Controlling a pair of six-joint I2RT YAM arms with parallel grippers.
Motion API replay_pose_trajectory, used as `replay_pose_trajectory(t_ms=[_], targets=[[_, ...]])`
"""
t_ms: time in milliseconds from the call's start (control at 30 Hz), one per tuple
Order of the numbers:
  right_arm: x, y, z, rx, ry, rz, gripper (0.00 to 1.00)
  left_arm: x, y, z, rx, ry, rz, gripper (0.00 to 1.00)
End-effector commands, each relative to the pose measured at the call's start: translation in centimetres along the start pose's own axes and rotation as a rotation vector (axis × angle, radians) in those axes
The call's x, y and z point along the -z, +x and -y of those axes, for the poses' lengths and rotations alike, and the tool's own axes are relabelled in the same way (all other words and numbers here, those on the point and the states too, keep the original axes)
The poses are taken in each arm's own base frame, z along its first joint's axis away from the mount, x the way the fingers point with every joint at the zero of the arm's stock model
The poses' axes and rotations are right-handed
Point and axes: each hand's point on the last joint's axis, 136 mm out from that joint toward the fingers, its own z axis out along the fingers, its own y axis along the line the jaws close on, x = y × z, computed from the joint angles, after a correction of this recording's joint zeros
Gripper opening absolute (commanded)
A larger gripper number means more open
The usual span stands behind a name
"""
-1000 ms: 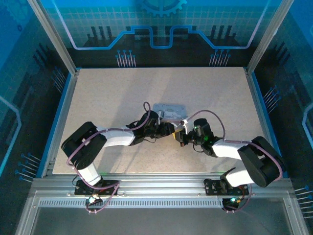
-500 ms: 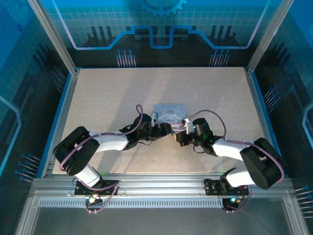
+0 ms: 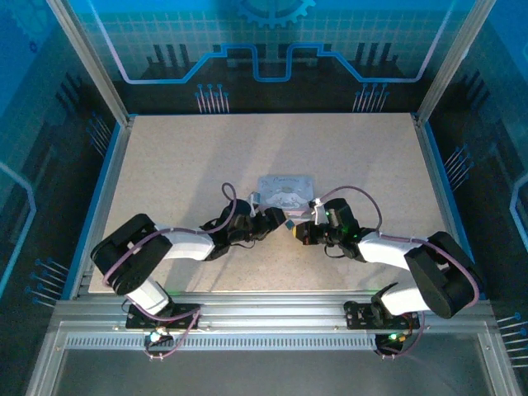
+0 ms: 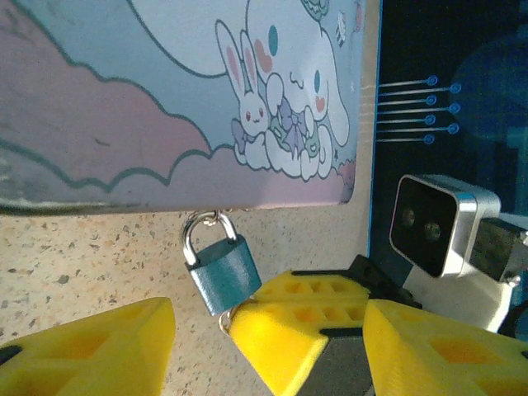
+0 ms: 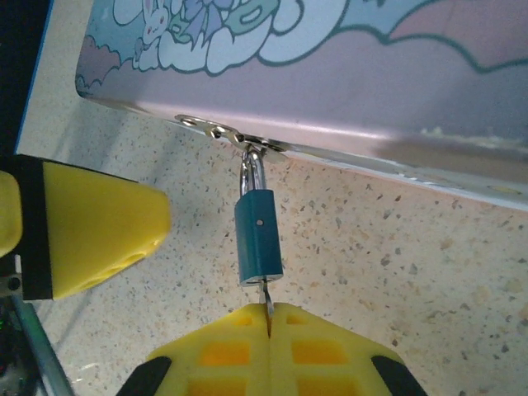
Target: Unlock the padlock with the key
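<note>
The padlock [image 5: 258, 235] has a dark teal body and a silvery shackle [image 4: 200, 236]. It hangs from the hasp [image 5: 221, 132] of a pale cartoon-print tin [image 4: 165, 99]. My right gripper [image 5: 269, 318] is shut on the key [image 5: 266, 299]. The key is a thin sliver whose tip reaches the slot in the padlock's bottom face. My left gripper [image 4: 268, 346] is open. Its yellow fingers [image 4: 91, 346] stand either side of the padlock [image 4: 223, 272] and of the right gripper's fingers [image 4: 305, 326] without touching the lock. From above, both grippers meet at the tin's near edge [image 3: 285, 216].
The tin [image 3: 286, 191] lies flat in the middle of the speckled table [image 3: 181, 157]. A blue rim [image 3: 106, 181] and metal frame posts border the table. The right wrist camera housing [image 4: 433, 223] sits close to my left gripper.
My left arm's elbow dropped and swung left while its gripper stayed at the tin's near edge and spread its jaws wider. The right gripper stayed shut on the key.
</note>
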Motion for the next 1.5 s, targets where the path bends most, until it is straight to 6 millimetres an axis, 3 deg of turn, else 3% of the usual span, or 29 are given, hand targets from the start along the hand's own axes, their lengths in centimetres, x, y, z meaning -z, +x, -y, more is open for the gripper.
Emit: replay_pose_trajectory(t_ms=[0,333,1067,1333,1467], targets=[[-0.3,0.1,-1.2,-0.032,-0.042,-0.01,0.0,-0.5,-0.1,-0.1,0.044,0.014,0.033,0.62],[-0.8,-0.1,-1.4,-0.075,-0.056,-0.015,0.0,-1.3,0.5,-1.9,0.126,-0.047,0.06,0.58],[-1.3,-0.1,-2.2,-0.231,-0.1,-0.031,0.0,-2.7,0.3,-2.3,0.223,-0.002,0.092,0.44],[-1.3,-0.4,-3.0,-0.294,-0.15,-0.026,0.0,-2.8,0.3,-2.2,0.218,0.001,0.095,0.32],[-1.0,-0.5,-3.2,-0.302,-0.159,-0.02,0.06,-2.8,0.2,-1.8,0.21,0.007,0.098,0.25]])
